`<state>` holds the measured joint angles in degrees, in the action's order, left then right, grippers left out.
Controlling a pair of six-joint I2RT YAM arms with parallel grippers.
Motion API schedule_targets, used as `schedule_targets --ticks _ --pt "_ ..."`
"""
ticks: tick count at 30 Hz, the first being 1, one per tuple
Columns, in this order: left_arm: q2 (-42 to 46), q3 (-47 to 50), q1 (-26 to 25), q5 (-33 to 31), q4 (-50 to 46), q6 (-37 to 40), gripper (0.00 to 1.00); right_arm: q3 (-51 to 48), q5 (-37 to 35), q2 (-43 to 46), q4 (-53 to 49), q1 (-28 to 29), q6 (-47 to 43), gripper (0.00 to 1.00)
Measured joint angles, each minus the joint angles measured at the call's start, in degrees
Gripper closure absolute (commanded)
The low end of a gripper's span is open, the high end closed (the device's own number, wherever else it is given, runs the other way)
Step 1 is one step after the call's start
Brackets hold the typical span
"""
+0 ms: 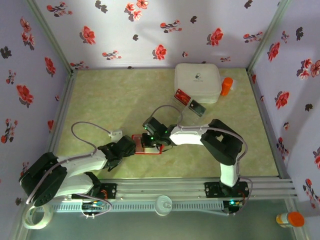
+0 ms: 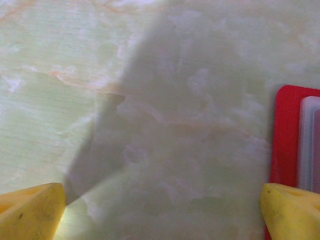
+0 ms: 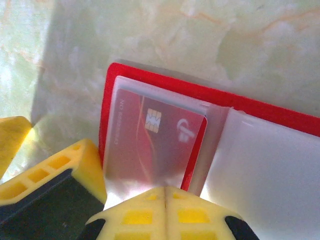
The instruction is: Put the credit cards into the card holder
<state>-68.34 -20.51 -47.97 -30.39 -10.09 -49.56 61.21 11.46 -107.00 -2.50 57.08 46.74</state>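
The left gripper (image 2: pixel 162 202) stands spread to its widest. Nothing sits between its yellow fingers (image 2: pixel 30 212), only bare table (image 2: pixel 150 100), and the card holder (image 2: pixel 286 135) lies right at its right fingertip. The holder is unfolded flat, with a red card (image 3: pixel 150 135) (chip showing) inside its left pocket. The right gripper (image 3: pixel 167 200) is closed tight just over that pocket's edge, with nothing visible in its grip. Well beyond it lie a second red card (image 1: pixel 182 96) and a dark card (image 1: pixel 196 107), beside a white box (image 1: pixel 197 82).

Red folding card holder (image 3: pixel 165 85) lies open, red chip card (image 3: pixel 155 137) inside its clear pocket. Thin red card (image 1: pixel 181 96) and dark card (image 1: pixel 197 107) lie flat, well apart from it.
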Motion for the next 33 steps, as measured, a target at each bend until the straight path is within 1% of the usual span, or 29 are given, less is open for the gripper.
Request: schedule_targets --ticks 5,8,16,21,26,33 --pt "3.98 0.00 0.92 1.20 -0.33 0.17 0.00 -0.94 -1.29 5.31 -1.66 -0.98 -0.85 1.00" --pt "6.03 0.00 2.23 1.49 -0.96 0.22 0.00 -0.94 -1.73 6.08 -2.03 -1.25 -1.42 1.00" --pt "5.18 0.00 4.90 2.47 -2.19 0.39 0.00 -0.92 -1.84 3.76 -2.71 -1.31 -1.77 1.00" --pt "2.29 0.00 5.11 3.50 -2.12 0.55 0.00 -0.11 -1.81 0.76 -2.80 -0.90 -1.75 1.00" --pt "1.86 0.00 5.14 3.43 -1.81 0.81 0.00 1.25 -1.38 -1.60 -2.60 -0.11 -1.75 1.00" --pt "2.16 -0.07 5.14 3.63 -2.05 1.38 0.00 1.42 -0.96 -1.20 -2.95 -0.02 -1.77 1.00"
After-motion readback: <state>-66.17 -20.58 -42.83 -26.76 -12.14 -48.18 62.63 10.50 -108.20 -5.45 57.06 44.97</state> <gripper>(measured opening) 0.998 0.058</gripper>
